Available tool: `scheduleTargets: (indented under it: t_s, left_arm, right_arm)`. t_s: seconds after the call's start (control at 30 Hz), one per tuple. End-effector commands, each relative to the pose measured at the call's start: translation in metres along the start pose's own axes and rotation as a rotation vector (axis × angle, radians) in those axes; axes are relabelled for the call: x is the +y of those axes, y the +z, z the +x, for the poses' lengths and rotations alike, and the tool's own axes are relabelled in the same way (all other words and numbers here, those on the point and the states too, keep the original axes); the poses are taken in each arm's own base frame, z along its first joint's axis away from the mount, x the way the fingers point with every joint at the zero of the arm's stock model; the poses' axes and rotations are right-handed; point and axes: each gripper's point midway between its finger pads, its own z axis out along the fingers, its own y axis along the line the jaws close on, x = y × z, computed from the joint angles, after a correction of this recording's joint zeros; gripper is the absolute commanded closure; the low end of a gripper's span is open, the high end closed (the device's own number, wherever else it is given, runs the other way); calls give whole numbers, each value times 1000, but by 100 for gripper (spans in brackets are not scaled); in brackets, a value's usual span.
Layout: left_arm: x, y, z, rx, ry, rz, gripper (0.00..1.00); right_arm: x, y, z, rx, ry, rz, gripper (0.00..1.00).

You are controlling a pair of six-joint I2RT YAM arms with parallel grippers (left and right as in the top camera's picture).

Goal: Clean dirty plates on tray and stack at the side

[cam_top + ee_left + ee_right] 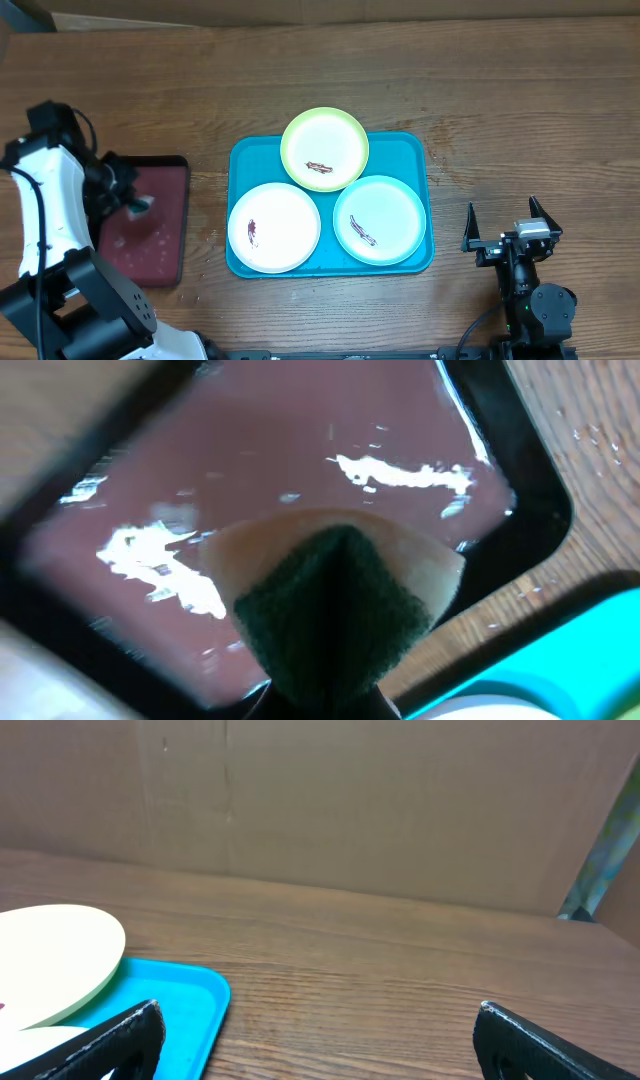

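Observation:
Three plates with brown smears lie on the turquoise tray (415,150): a yellow-green plate (324,148) at the back, a white plate (274,227) front left, a mint-rimmed plate (380,220) front right. My left gripper (135,203) hovers over the maroon tray (160,235), shut on the dark-green sponge (330,615). My right gripper (505,225) is open and empty, right of the turquoise tray. In the right wrist view the yellow-green plate (50,960) and the tray's corner (190,995) show at left.
The maroon tray with black rim (300,470) looks wet and glossy. A cardboard wall (320,800) stands behind the wooden table (500,90).

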Motion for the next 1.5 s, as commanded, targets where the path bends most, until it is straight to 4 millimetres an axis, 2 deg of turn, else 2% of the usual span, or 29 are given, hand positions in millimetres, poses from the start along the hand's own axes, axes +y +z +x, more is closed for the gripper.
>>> scheduleTargets:
  t_s: [0.0, 0.1, 0.2, 0.27, 0.43, 0.47, 0.53, 0.6, 0.63, 0.73, 0.83, 0.9, 0.93, 1.0, 1.07, 1.17, 1.2, 1.27, 1.33, 1.4, 1.47]
  left_arm:
    - [4, -64, -44, -207, -52, -25, 96]
    - [-2, -94, -54, -267, -52, -1, 96]
    - [-5, -91, -56, -282, -46, -16, 96]
    - [-1, -71, -52, -259, -59, -63, 96]
    - [12, 14, -36, -165, -24, -165, 96]
    - [16, 26, -31, -133, -15, -184, 96]
    - [18, 29, -29, -106, -14, -198, 96]
    - [15, 14, -34, -119, -17, -190, 96]
    - [13, -1, -39, -137, -19, -182, 96]
    - [3, -67, -53, -215, -27, -126, 96]
    - [-4, -130, -54, -298, -31, -58, 95]
    - [-7, -150, -55, -347, -30, -30, 96]
    - [-7, -153, -54, -355, -30, -26, 96]
    - [-7, -144, -52, -336, -28, -34, 96]
    - [-9, -119, -49, -289, -17, -55, 96]
    - [-7, -58, -37, -193, 1, -101, 96]
    - [-4, -33, -29, -148, 9, -118, 96]
    - [1, -10, -20, -109, 18, -142, 96]
    - [5, -8, -19, -109, 17, -162, 96]
    - [4, -25, -22, -121, 14, -155, 96]
    - [-1, -50, -28, -149, 11, -134, 96]
  right_arm:
    - [-1, 0, 1, -5, 0, 6, 0]
    - [-1, 0, 1, -5, 0, 6, 0]
    - [-1, 0, 1, -5, 0, 6, 0]
    - [-1, 0, 1, -5, 0, 6, 0]
    - [-1, 0, 1, -5, 0, 6, 0]
    - [-1, 0, 1, -5, 0, 6, 0]
    - [-1, 0, 1, -5, 0, 6, 0]
    - [-1, 0, 1, -5, 0, 6, 0]
    - [-1, 0, 1, -5, 0, 6, 0]
    - [-1, 0, 1, -5, 0, 6, 0]
    - [-1, 0, 1, -5, 0, 6, 0]
    - [-1, 0, 1, -5, 0, 6, 0]
    - [-1, 0, 1, -5, 0, 6, 0]
    - [-1, 0, 1, -5, 0, 6, 0]
    - [-1, 0, 1, -5, 0, 6, 0]
    - [-1, 0, 1, -5, 0, 6, 0]
    - [-1, 0, 1, -5, 0, 6, 0]
    - [-1, 0, 1, -5, 0, 6, 0]
    - [-1, 0, 1, -5, 0, 6, 0]
    - [-1, 0, 1, -5, 0, 6, 0]
    - [-1, 0, 1, -5, 0, 6, 0]
